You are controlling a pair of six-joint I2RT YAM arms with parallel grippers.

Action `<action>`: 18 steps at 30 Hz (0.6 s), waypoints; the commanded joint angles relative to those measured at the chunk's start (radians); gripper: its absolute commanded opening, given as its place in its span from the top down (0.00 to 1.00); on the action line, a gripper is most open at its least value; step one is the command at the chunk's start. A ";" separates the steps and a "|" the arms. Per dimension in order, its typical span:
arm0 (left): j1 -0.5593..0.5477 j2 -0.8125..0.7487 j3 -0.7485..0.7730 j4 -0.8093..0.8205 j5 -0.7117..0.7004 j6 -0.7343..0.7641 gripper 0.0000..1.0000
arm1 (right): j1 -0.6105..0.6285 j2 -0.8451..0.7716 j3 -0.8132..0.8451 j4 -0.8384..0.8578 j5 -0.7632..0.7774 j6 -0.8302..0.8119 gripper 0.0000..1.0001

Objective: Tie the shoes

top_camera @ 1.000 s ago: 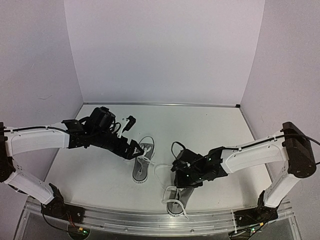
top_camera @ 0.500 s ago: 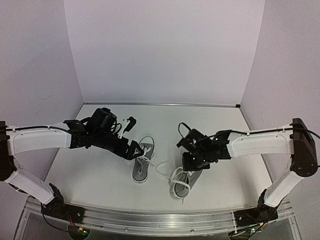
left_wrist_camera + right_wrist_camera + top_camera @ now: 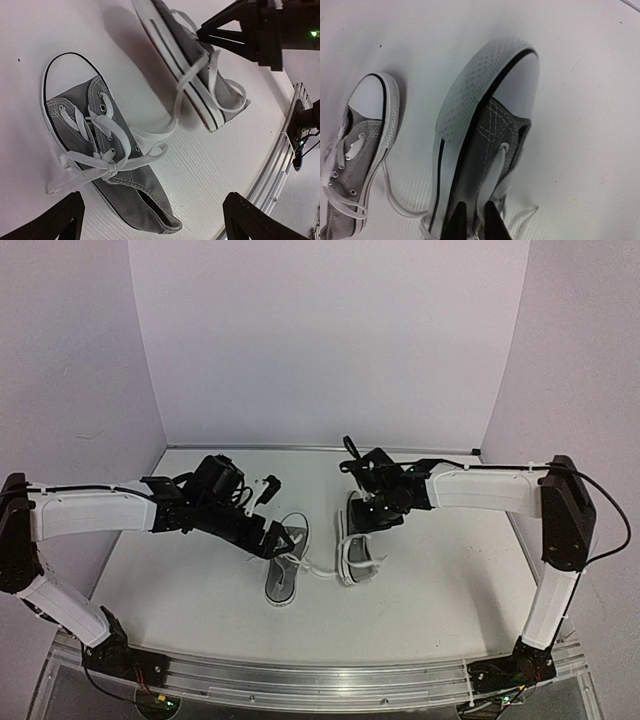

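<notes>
The shoes (image 3: 283,578) lie close together. The left shoe (image 3: 107,165) sits under the left gripper (image 3: 152,205), whose fingers are wide apart. The right gripper (image 3: 475,221) is pinched on the lace (image 3: 490,180) of the tilted right shoe (image 3: 470,150).

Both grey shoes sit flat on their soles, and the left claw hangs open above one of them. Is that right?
Not quite. Only the left shoe sits flat on its sole. The right shoe is tipped onto its side with its sole edge showing, as the left wrist view makes plain. The left claw does hang open above the left shoe.
</notes>
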 commanded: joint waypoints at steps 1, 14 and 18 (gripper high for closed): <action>-0.001 0.031 0.060 0.012 0.058 0.041 0.01 | -0.026 0.002 0.044 0.005 -0.074 -0.023 0.72; -0.012 0.118 0.167 -0.113 0.092 0.269 0.02 | -0.118 -0.255 -0.161 0.073 -0.486 -0.258 0.39; -0.012 0.130 0.176 -0.121 0.158 0.299 0.06 | -0.121 -0.197 -0.182 0.074 -0.521 -0.377 0.50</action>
